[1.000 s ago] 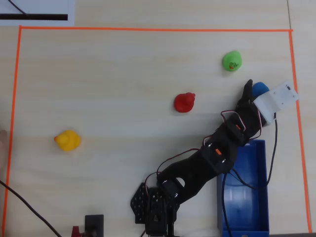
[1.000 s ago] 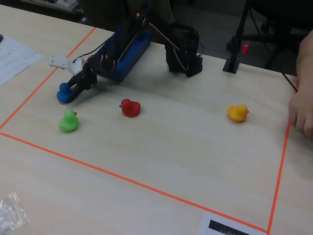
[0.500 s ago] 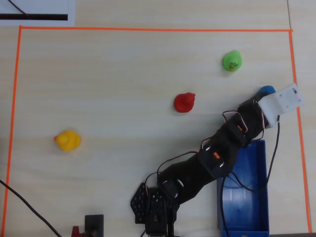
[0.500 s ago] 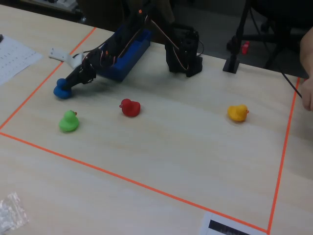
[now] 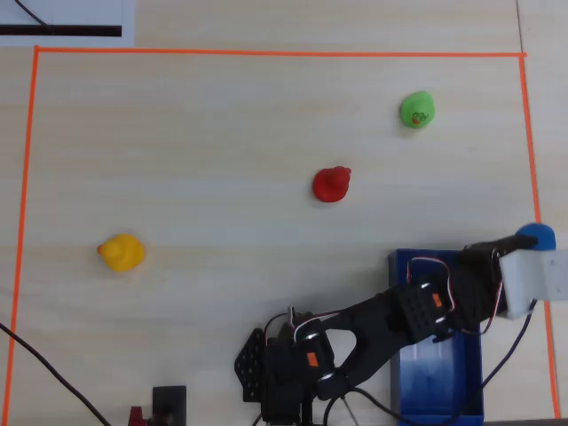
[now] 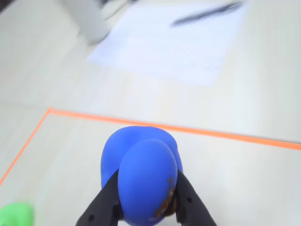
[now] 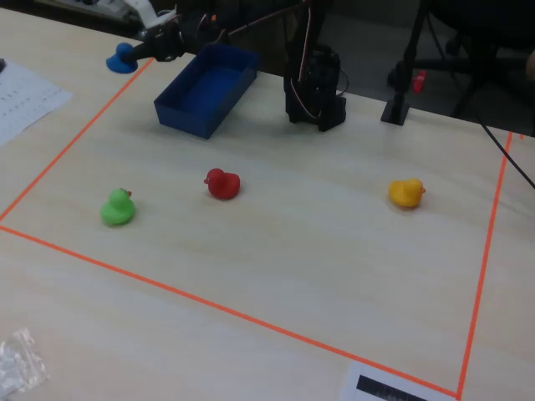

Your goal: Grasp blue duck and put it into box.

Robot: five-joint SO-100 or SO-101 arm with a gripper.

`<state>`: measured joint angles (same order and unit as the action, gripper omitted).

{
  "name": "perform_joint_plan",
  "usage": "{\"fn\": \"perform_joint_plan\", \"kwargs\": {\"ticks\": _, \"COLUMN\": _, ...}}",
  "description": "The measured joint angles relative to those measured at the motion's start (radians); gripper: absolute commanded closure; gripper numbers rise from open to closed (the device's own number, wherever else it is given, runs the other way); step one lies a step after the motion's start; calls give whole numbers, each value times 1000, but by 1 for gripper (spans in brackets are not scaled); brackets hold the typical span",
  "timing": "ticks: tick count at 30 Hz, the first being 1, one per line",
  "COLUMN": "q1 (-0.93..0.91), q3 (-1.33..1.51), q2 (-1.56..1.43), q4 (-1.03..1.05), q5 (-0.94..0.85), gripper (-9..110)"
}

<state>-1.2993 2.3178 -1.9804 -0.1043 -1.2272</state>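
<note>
Pale wood table [image 7: 318,251], orange tape border. Item: blue duck [image 6: 141,172], small, judged light, soft, slippery; my gripper [image 6: 146,207] pinches its sides, aloft just outside the box [image 7: 180,113].

table [image 7: 334,251]: pale wood | orange tape [image 7: 226,311]: marks a rectangle | paper [image 7: 25,96]: on table edge | back: dark

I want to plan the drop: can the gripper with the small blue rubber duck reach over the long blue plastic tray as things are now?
Probably yes. The gripper, shut on the small blue rubber duck, is lifted just beside the long blue plastic tray, which looks empty and unobstructed from above.
</note>
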Motion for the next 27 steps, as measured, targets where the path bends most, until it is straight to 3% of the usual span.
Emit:
{"fn": "perform_joint_plan", "kwargs": {"ticks": 7, "q1": -215, "q3": 324, "q2": -261, "q4": -58, "q5": -129, "gripper": 101}}
{"fn": "perform_joint_plan", "kwargs": {"ticks": 12, "q1": -244, "q3": 531, "q2": -408, "q4": -95, "q5": -176, "gripper": 101}}
{"fn": "perform_joint_plan", "kwargs": {"ticks": 23, "q1": -268, "q3": 543, "q2": -699, "q4": 299, "q5": -204, "gripper": 101}}
{"fn": "perform_joint_plan", "kwargs": {"ticks": 27, "q1": -272, "q3": 543, "q2": -747, "q4": 341, "q5": -216, "gripper": 101}}
